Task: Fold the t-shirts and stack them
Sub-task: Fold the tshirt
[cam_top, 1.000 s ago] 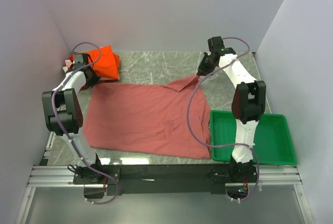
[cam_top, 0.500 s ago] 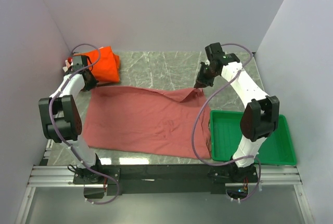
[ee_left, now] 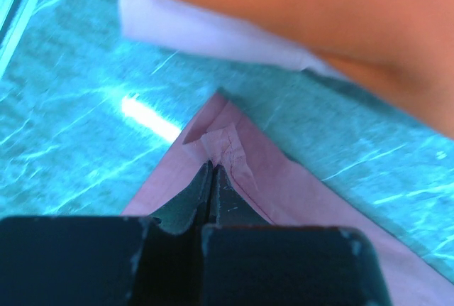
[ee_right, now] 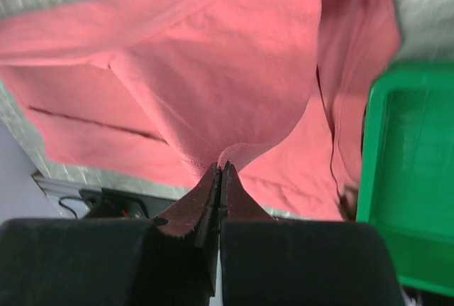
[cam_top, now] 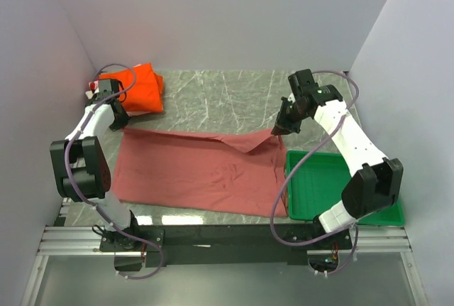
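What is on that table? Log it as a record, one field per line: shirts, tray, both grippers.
brick-red t-shirt: spread on the table, far edge pinched at both ends
orange t-shirt: bunched in the far left corner
green tray: near right, beside the brick-red t-shirt's right edge
left gripper: shut on the brick-red t-shirt's far left corner
right gripper: shut on a pinch of the brick-red t-shirt at its far right end, cloth raised there

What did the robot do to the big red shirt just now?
The left hand and right hand, each pinching a far corner, pulled the back edge of the red shirt toward the robot. The orange shirt and green tray stayed put.
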`<state>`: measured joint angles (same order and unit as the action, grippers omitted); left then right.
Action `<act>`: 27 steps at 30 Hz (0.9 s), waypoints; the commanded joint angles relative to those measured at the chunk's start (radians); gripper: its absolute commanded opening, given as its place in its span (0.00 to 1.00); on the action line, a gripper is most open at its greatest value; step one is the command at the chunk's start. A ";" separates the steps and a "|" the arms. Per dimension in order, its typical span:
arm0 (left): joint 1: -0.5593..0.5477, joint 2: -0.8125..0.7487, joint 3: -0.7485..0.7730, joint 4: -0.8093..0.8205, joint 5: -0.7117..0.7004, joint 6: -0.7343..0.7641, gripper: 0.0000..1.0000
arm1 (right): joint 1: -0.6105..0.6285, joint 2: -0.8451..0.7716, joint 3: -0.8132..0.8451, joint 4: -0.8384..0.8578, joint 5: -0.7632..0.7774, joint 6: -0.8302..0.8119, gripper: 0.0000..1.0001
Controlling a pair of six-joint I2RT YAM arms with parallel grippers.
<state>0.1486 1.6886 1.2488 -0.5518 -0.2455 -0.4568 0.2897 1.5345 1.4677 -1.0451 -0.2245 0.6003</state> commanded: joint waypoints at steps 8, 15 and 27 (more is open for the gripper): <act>-0.001 -0.066 -0.022 -0.120 -0.046 -0.013 0.01 | 0.069 -0.197 -0.177 -0.046 -0.030 0.070 0.00; -0.001 -0.096 -0.066 -0.172 -0.063 -0.006 0.01 | 0.104 -0.318 -0.320 -0.043 -0.038 0.124 0.00; 0.002 -0.167 -0.138 -0.227 -0.129 0.004 0.01 | 0.209 -0.442 -0.454 -0.029 -0.029 0.211 0.00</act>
<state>0.1490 1.5677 1.1263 -0.7536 -0.3271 -0.4599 0.4652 1.1343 1.0332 -1.0779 -0.2558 0.7715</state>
